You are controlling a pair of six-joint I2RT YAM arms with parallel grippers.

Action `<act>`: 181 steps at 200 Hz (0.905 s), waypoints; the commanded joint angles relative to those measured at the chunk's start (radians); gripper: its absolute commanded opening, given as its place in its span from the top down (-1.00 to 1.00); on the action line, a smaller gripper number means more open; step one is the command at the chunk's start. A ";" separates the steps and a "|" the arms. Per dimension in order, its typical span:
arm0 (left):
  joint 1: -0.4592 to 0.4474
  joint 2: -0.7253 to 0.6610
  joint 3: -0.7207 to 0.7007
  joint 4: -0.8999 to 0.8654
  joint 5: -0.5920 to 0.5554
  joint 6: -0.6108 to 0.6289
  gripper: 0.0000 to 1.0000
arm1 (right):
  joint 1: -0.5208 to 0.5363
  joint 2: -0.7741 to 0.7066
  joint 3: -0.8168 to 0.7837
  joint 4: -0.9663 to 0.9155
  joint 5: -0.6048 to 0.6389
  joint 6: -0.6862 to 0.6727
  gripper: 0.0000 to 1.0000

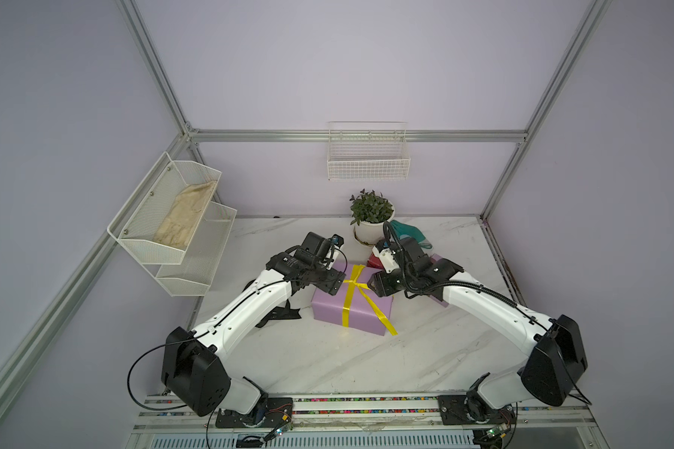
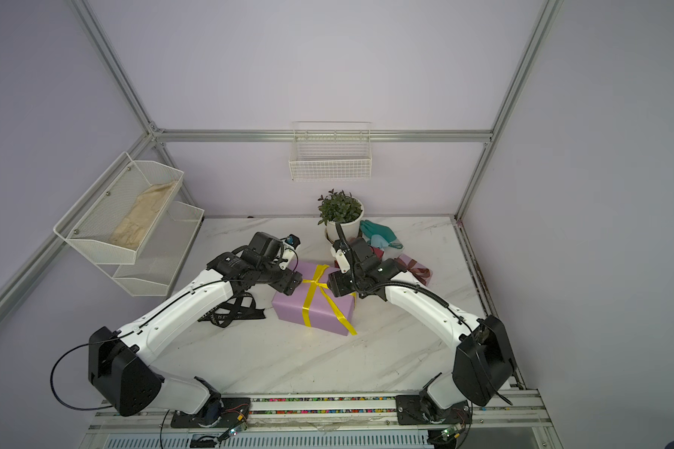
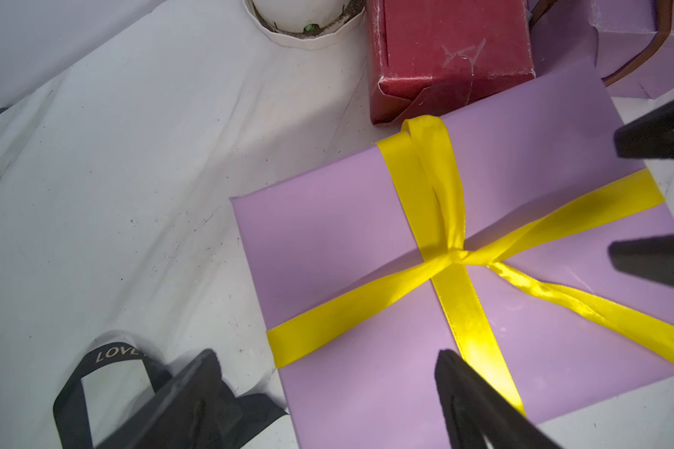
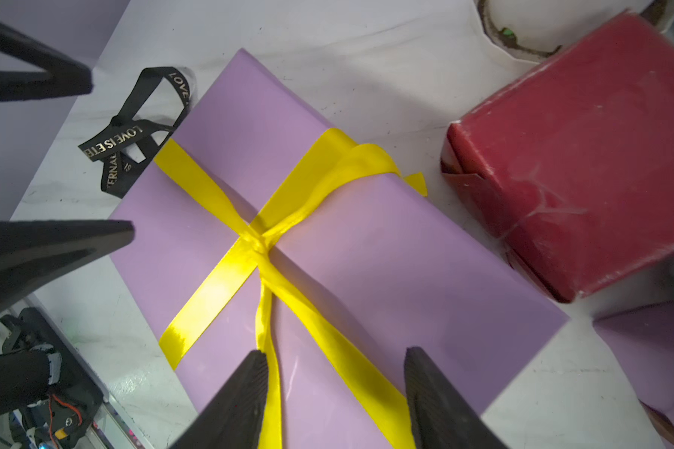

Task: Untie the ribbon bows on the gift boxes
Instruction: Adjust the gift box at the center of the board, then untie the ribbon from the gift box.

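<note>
One yellow ribbon (image 3: pixel 454 256) crosses large lilac box (image 3: pixel 327 241), knotted at centre, tails loose. Box sits mid-worktop (image 3: pixel 133 194). I see left gripper (image 3: pixel 326 353) spread wide above box edge, holding nothing. Right gripper (image 4: pixel 335 352) jaws apart, straddling the yellow tails, not clamped. Red box (image 3: pixel 452 50) just behind. Black ribbon (image 4: pixel 133 136) loose beside box.

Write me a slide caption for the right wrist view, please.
Right gripper open over the yellow ribbon knotted on the large lilac box.

Lilac box (image 3: pixel 327 241), yellow ribbon (image 3: pixel 456 256) knotted crosswise
</note>
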 commanded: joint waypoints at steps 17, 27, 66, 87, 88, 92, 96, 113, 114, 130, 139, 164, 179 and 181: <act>-0.002 0.074 0.072 0.041 0.040 0.111 -0.66 | 0.003 0.028 0.033 0.023 0.009 -0.080 -0.14; -0.003 0.091 0.080 0.041 0.048 0.121 -0.66 | 0.007 0.035 0.029 0.026 0.010 -0.088 -0.13; -0.003 0.130 0.083 0.051 0.069 0.144 -0.68 | 0.017 0.050 0.015 0.038 -0.007 -0.107 -0.08; -0.002 0.139 0.078 0.058 0.074 0.143 -0.62 | 0.029 0.047 0.001 0.048 -0.007 -0.111 -0.08; -0.003 0.140 0.078 0.057 0.073 0.143 -0.61 | 0.029 0.047 0.000 0.046 -0.005 -0.111 -0.08; -0.003 0.140 0.078 0.058 0.074 0.142 -0.57 | 0.031 0.049 -0.003 0.046 -0.001 -0.111 -0.08; -0.004 0.140 0.077 0.058 0.075 0.142 -0.52 | 0.032 0.050 -0.006 0.045 0.003 -0.112 -0.08; -0.006 0.136 0.076 0.057 0.078 0.142 -0.18 | 0.037 0.056 -0.016 0.043 0.022 -0.110 -0.02; -0.006 0.136 0.075 0.058 0.079 0.142 -0.16 | 0.037 0.056 -0.017 0.043 0.021 -0.111 -0.01; -0.010 0.127 0.071 0.058 0.080 0.147 0.05 | 0.039 0.057 -0.028 0.044 0.028 -0.109 0.09; -0.012 0.121 0.067 0.058 0.079 0.148 0.11 | 0.038 0.055 -0.035 0.047 0.030 -0.106 0.15; -0.017 0.108 0.058 0.057 0.084 0.151 0.54 | 0.038 0.045 -0.048 0.061 0.035 -0.100 0.61; -0.020 0.105 0.055 0.057 0.082 0.150 0.71 | 0.038 0.036 -0.057 0.071 0.033 -0.094 0.95; -0.020 0.105 0.055 0.058 0.083 0.149 0.71 | 0.038 0.035 -0.058 0.073 0.033 -0.093 1.00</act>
